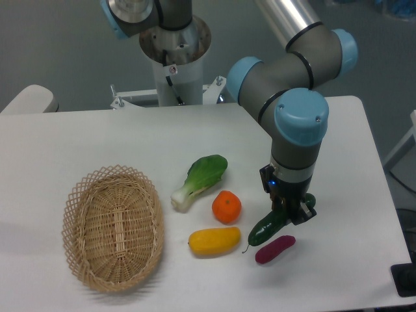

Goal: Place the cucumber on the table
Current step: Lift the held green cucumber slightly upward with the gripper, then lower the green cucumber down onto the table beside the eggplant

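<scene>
Cucumber [266,229]: gripped at its upper end by the gripper [290,213], tilted, stem tip well above the table [97,140]. Risk: once freed it could roll against the purple vegetable [275,249] just below the gripper.

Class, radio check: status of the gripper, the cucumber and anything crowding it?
Gripper at cucumber's upper end, grip unclear. Cucumber tilted, stem well above the table. Purple vegetable just beside it.

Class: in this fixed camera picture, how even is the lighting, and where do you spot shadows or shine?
Fixed camera: soft, even light across the white table; only faint shadows beside the basket and under the gripper; a small glossy highlight on the cucumber; the whole picture slightly soft, without harsh glare.
</scene>
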Controlling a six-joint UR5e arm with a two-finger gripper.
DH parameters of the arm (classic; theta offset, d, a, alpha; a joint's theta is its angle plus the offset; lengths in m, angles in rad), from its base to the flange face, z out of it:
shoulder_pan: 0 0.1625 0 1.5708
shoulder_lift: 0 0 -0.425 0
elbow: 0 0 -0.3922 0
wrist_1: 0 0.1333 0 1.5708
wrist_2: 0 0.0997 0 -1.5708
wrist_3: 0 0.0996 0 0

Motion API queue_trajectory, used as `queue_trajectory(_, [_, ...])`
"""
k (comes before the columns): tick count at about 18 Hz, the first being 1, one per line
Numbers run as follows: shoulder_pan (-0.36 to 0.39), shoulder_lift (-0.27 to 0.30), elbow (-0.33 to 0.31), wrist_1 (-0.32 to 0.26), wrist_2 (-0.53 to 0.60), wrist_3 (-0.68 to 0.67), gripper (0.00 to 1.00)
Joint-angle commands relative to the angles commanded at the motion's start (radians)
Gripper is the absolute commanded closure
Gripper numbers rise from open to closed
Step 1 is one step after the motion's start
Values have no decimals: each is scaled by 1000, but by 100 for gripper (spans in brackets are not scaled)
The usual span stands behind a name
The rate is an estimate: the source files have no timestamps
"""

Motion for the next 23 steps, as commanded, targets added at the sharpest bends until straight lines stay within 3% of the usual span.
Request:
queue_trajectory(8, [11,6,-11,-6,5,20,68])
queue_trajectory(14, [81,32,-75,3,5,190,68])
queue_trajectory(23, [144,15,-164,32,2,416,68])
